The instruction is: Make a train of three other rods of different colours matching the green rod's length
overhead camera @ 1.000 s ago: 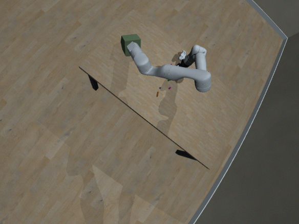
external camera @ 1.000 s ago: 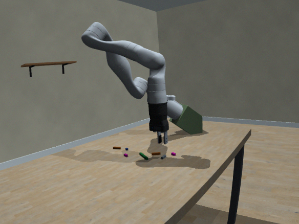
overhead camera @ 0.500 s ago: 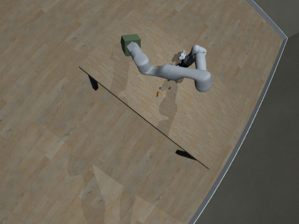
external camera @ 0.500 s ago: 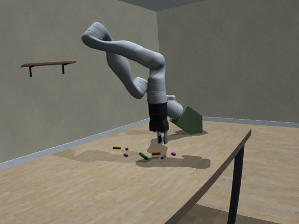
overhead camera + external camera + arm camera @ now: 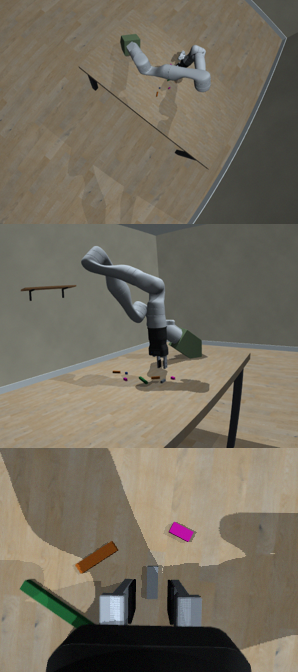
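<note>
Wrist view: the gripper (image 5: pixel 162 367) (image 5: pixel 151 594) hangs above the table (image 5: pixel 107 408) with jaws partway spread, holding nothing. Below and between them lies the grey rod (image 5: pixel 163 381) (image 5: pixel 152 582); the green rod (image 5: pixel 143 380) (image 5: pixel 57 604) lies left of them in that view.

Arm (image 5: pixel 176 72) (image 5: pixel 135 275): showing no change of pose that can be made out against the earlier top and exterior pictures.
Gripper (image 5: pixel 178 65) (image 5: pixel 162 367) (image 5: pixel 151 594): showing no clear shift in place; any slight one is too small to tell.
Rods (image 5: pixel 157 94) (image 5: pixel 143 380) (image 5: pixel 97 557): showing no visible movement.
</note>
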